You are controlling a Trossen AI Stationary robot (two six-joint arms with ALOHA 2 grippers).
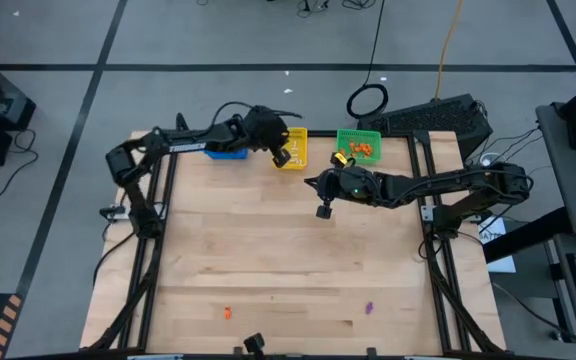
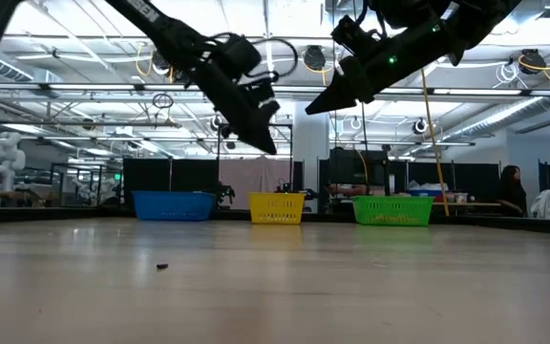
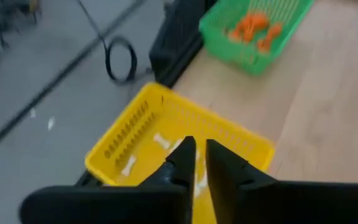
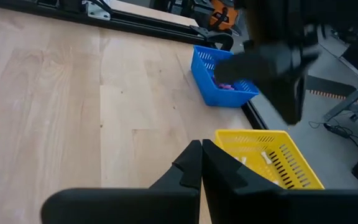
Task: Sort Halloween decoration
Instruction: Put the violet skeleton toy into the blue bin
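Halloween decoration: nearly all sorted, by the look of it. Left to right along the far edge of the tabletop [image 1: 288, 260]:
- blue basket [image 4: 222, 78], purple pieces inside, partly hidden under the left arm in the high view.
- yellow basket [image 3: 135, 134], several white pieces [image 3: 161, 140] on its floor.
- green basket [image 1: 358, 145], a cluster of orange pieces [image 3: 253, 28].

Left to do: 2 strays at the near edge, well apart from the baskets and from each other: 1 orange trinket [image 1: 227, 313] left of centre, 1 purple trinket [image 1: 370, 308] to its right. The low view shows 1 small dark speck on the tabletop; cannot tell which it is.

Left gripper [image 3: 196, 163]: arm reaches across from the left, wrist pitched down, raised directly over the yellow basket. Jaws a narrow slit apart; nothing visibly held between them. Judgement: this is a drop point for a white piece.

Right gripper [image 4: 201, 163]: arm stretches in from the right, held high above the mid-tabletop in front of the green basket, tips angled down. Jaws pressed together, empty.
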